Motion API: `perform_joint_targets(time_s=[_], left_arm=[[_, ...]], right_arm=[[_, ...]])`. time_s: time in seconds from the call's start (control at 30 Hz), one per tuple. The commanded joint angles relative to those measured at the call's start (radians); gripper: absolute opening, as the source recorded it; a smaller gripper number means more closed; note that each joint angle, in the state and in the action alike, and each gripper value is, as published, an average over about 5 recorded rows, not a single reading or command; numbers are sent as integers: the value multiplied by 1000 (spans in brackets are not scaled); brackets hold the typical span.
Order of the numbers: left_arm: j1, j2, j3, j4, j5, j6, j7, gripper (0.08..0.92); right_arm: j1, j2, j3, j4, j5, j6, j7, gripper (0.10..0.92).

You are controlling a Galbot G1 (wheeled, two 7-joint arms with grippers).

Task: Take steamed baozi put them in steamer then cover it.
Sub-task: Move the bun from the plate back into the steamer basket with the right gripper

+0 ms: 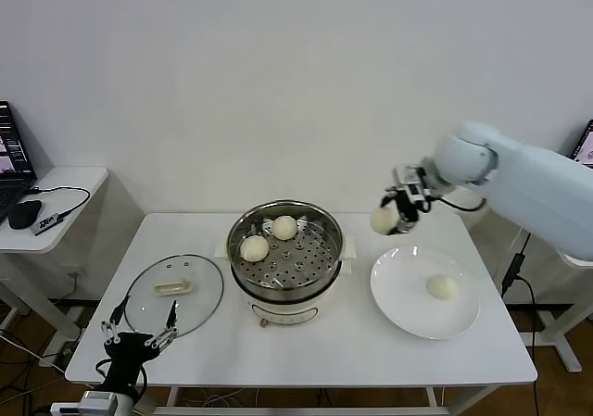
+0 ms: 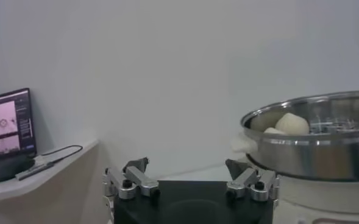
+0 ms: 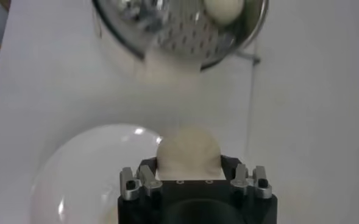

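White table [image 1: 334, 351] | right gripper [image 1: 397, 214] clamps a baozi [image 1: 383, 219], fingertips hidden, between steamer [image 1: 286, 249] and plate [image 1: 408, 307] | left gripper [image 1: 139, 334] spread wide beside cover [image 1: 174, 293]

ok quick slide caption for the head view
Right gripper carries a bun from the plate toward the steamer.

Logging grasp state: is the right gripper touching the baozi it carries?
Touching. In the right wrist view the right gripper is closed on the baozi; the head view shows it held in the air above the table, beside the plate.
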Motion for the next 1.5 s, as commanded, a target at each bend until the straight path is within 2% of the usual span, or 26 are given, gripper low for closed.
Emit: perform_joint_targets(time_s=[0.03,0.37,0.67,0.87,1.5], left_arm=[[2,-2,-21,0,-1,0,1,823],[12,-23,-36,-5,-1,-1,0,823],[16,-35,-38,-1,0,-8,-2,823],[17,-37,-39,-2,-2,-10,-3,823],[11,-40,-34,3,-1,-11,-4,823]], right_arm=[[61,327,-93,-67,58,84,76,653],[-7,474,-171,-137,-14,254,95,653],[-26,501,-233,-125,-184,392,106,653],[-28,500,-245,-125,-241,468,108,653],[-30,495,-249,-117,-208,503,87,660]])
